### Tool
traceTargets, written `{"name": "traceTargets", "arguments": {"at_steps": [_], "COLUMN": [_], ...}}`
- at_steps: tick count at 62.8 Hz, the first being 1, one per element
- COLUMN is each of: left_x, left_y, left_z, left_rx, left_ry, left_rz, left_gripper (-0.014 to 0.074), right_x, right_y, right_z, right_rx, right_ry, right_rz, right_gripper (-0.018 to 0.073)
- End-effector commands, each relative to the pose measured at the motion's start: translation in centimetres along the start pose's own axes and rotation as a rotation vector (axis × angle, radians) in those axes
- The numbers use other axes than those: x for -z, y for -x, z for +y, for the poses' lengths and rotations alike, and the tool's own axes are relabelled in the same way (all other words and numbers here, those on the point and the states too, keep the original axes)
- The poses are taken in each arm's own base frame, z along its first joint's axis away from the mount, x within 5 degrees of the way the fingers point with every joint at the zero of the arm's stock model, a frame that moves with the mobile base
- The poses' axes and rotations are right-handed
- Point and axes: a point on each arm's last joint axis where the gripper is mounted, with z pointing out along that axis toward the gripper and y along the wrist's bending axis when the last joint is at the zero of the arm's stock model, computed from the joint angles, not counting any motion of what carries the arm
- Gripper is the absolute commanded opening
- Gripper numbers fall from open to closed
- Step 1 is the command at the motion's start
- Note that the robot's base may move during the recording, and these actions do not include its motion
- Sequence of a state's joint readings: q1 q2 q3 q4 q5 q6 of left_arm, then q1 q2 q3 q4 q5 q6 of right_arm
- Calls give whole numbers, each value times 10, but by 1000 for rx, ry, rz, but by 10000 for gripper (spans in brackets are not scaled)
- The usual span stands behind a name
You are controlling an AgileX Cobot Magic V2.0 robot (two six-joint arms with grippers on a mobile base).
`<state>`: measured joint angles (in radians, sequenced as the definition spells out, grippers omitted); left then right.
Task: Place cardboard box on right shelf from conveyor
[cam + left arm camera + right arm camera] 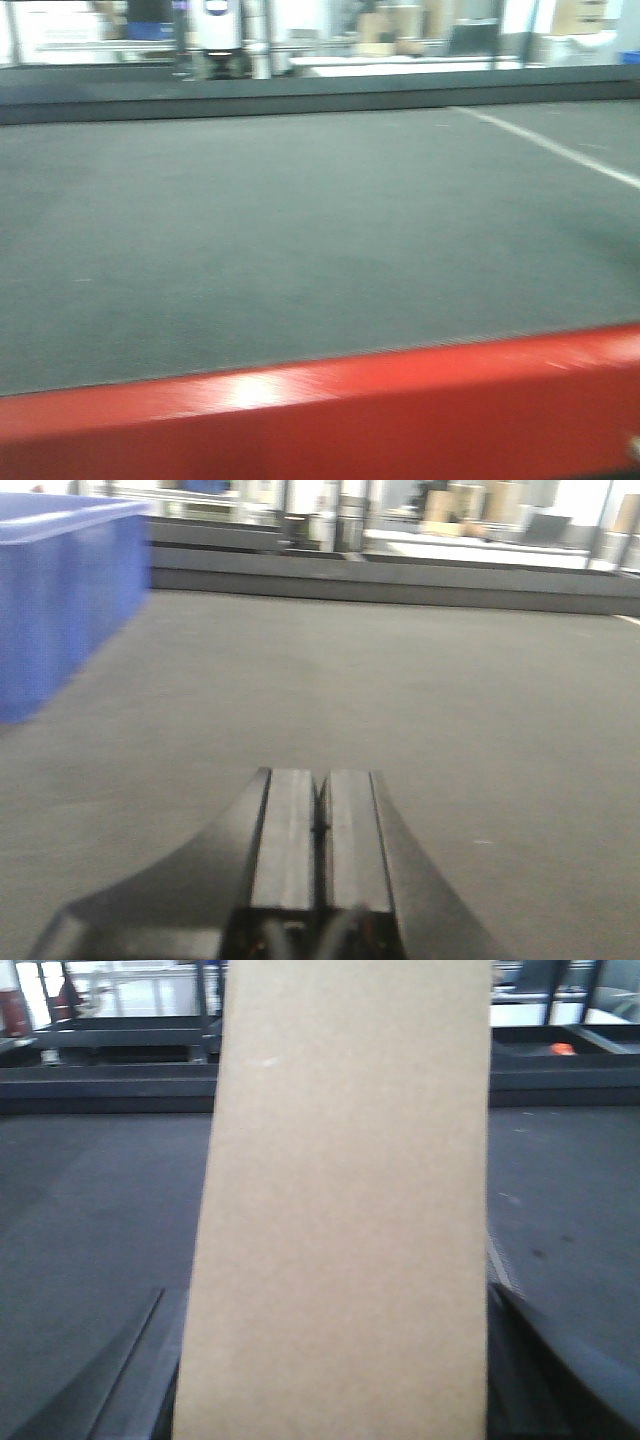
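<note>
The conveyor [300,230] is a wide dark grey belt with a fine woven texture, and it fills most of the front view. A glossy red front edge [330,410] runs along its near side. A thin white line [550,145] crosses the belt diagonally at the far right. In the left wrist view a blue bin [60,610] appears to sit on the belt at the left, though motion blur smears its base.

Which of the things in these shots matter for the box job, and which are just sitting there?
Job: box; conveyor; right fingers on either side of the box. The shelf is not in view.
Lying about: blue bin; left gripper, shut and empty.
</note>
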<state>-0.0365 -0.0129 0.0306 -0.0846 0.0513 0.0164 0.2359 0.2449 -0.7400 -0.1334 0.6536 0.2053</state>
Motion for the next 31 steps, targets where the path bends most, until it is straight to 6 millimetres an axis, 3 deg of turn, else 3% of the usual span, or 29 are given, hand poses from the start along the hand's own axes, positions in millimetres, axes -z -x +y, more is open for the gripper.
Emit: {"name": "traceTargets", "arguments": {"at_steps": [1, 31], "left_x": [1, 1], "left_y": [10, 10], "left_z": [0, 0], "left_rx": [11, 11], "left_ry": [1, 1], "left_rz": [-104, -104], "left_gripper": [-119, -119], "right_x": [3, 3], "right_y": [18, 18], "right_z": [2, 2], "right_rx": [20, 20], "right_ry": [12, 11], "right_rz": [-124, -122], "right_gripper": [141, 141]}}
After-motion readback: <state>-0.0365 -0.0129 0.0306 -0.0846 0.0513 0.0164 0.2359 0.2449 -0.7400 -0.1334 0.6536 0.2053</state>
